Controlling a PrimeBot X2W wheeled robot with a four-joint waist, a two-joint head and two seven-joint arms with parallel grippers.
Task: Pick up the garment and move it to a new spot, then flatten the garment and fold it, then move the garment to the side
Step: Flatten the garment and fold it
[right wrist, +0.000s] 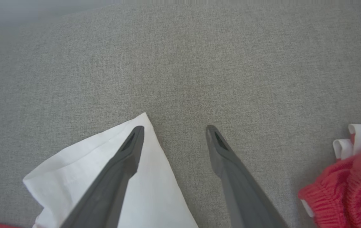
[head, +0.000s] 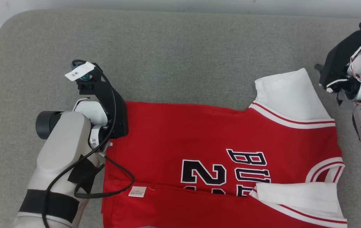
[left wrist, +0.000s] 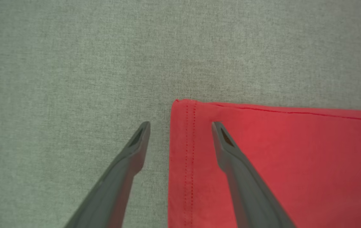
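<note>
Red jersey (head: 199, 133), white-sleeved, is lying spread on grey woven upholstery (head: 180, 47); left gripper (left wrist: 180, 123) and right gripper (right wrist: 174, 127) are holding jaws apart, empty.

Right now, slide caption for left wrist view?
Open left hand straddles hemmed corner of red jersey on grey cushion.

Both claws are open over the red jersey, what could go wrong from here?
1. The left claw straddles the jersey's hem corner, one finger off the cloth; closing may pinch just the edge and slip.
2. The right claw has just one finger over the white sleeve; a pull might drag that sleeve out of place.
3. The left arm's black cable loops over the jersey and could snag it.
</note>
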